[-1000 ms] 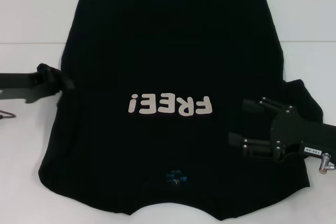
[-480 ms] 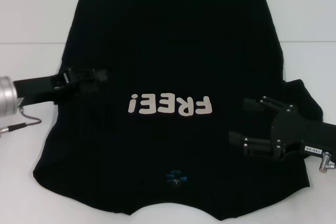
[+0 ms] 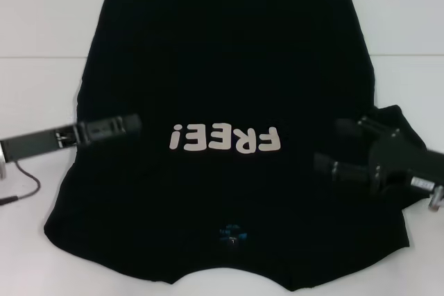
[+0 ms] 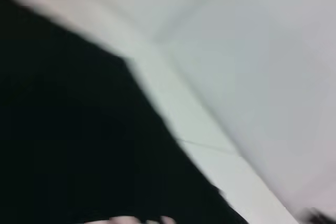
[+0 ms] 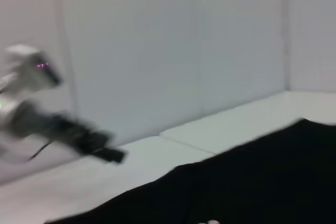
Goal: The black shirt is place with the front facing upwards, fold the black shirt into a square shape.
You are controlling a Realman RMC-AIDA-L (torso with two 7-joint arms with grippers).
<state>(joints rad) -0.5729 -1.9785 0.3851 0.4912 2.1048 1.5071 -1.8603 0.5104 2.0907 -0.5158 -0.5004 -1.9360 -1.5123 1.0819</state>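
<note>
The black shirt (image 3: 229,67) lies spread on the white table, front up, with the pale "FREE!" lettering (image 3: 225,138) and a small blue neck mark (image 3: 231,233) toward me. Its left sleeve no longer sticks out past the left edge. My left gripper (image 3: 128,124) reaches over the shirt's left side, level with the lettering. My right gripper (image 3: 338,147) is open over the shirt's right side, beside the right sleeve (image 3: 395,119), which still sticks out. The left wrist view shows the shirt (image 4: 63,129). The right wrist view shows the shirt (image 5: 252,182) and the left gripper (image 5: 107,153) farther off.
The white table (image 3: 41,81) has bare room on both sides of the shirt. A thin cable (image 3: 24,184) hangs from my left arm near the left edge. A seam line crosses the table (image 3: 409,55) at the back.
My left gripper has moved right from the shirt's left edge onto its body, and the left sleeve has gone inward with it. My right gripper has shifted slightly right and farther back.
</note>
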